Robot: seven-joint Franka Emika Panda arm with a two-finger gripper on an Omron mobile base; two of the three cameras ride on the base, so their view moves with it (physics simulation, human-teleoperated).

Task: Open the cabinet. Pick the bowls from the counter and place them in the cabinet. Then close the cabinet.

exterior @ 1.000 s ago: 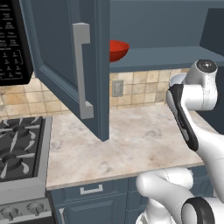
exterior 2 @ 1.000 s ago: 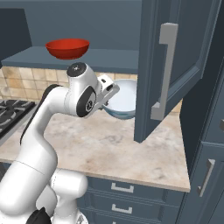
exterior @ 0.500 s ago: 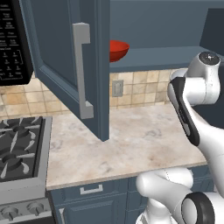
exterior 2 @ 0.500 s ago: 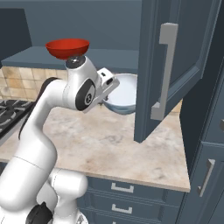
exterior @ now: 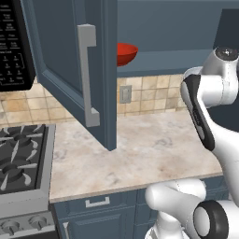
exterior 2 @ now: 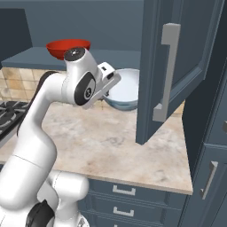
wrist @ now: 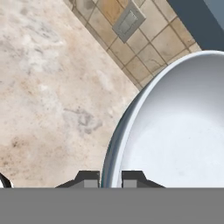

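White bowl (wrist: 175,131): rim pinched between the narrow jaws of the gripper (wrist: 110,178), held tilted above the counter (exterior 2: 111,142), at 3 o'clock in the hand view. Red bowl (exterior: 125,52): on the cabinet (exterior: 70,60) floor, at 12 o'clock in the left base view. Cabinet doors: both swung open. Wall outlet (wrist: 127,22): on the tiled backsplash (exterior: 154,91).

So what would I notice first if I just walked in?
Probably the white bowl, held up in the air above the counter with the end effector pinched on its rim. Next, the red bowl sitting in the cabinet, whose doors hang wide open.
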